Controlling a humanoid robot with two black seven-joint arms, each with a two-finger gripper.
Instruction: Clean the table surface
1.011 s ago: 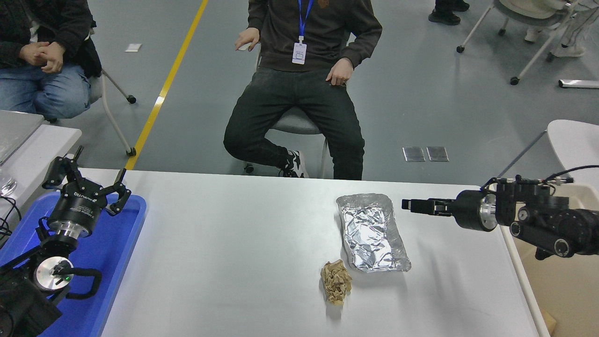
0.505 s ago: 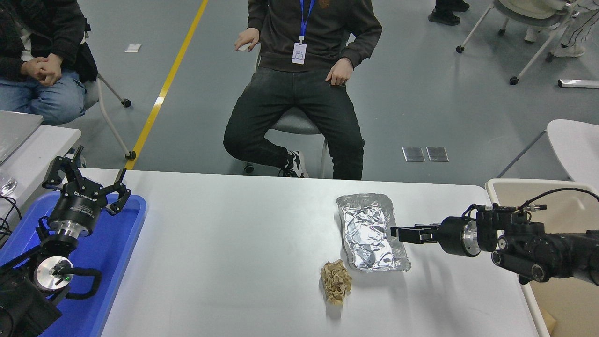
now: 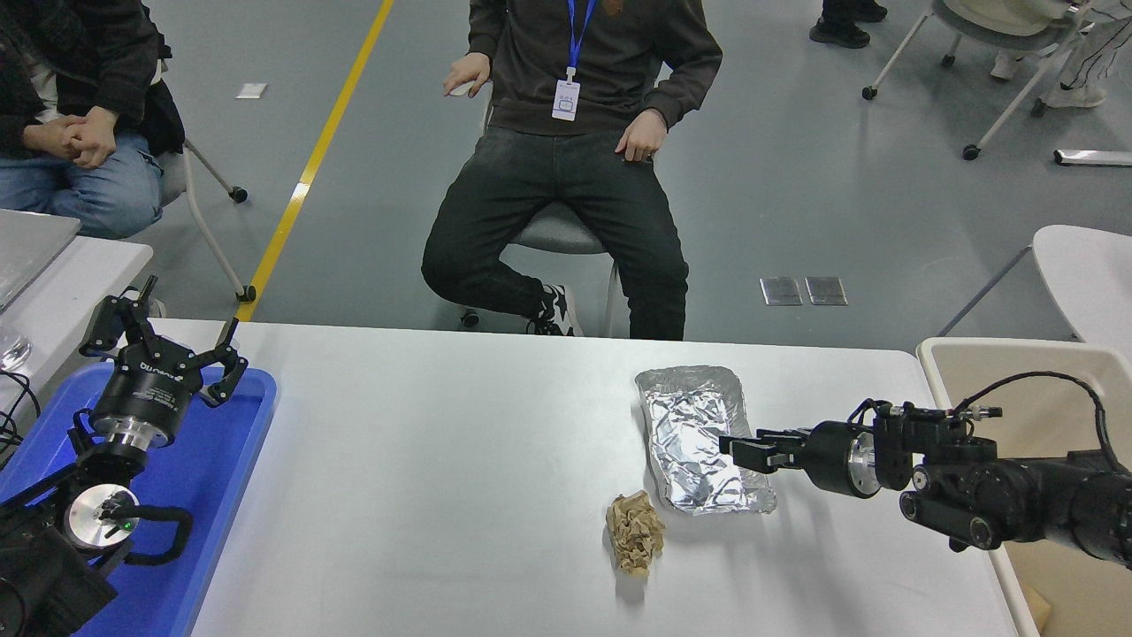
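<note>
The white table surface [image 3: 442,460] carries a crumpled silver foil tray [image 3: 694,433] right of centre. A crumpled brown paper wad [image 3: 634,531] lies just in front of the foil's near left corner. My right gripper [image 3: 738,449] reaches in from the right, low over the foil tray's right rim, seen side-on. Whether it touches the foil is unclear. My left gripper [image 3: 164,341] is parked open above the blue tray at the lower left, holding nothing.
A blue plastic tray [image 3: 221,495] sits at the table's left edge under the left arm. A beige bin [image 3: 1044,380] stands off the table's right end. A person [image 3: 575,177] sits at the far side, another at the far left beside a side table [image 3: 80,274].
My right arm has moved down and to the left, from beyond the foil tray's far right corner to over its right rim. The left arm, foil and paper wad have not moved.
</note>
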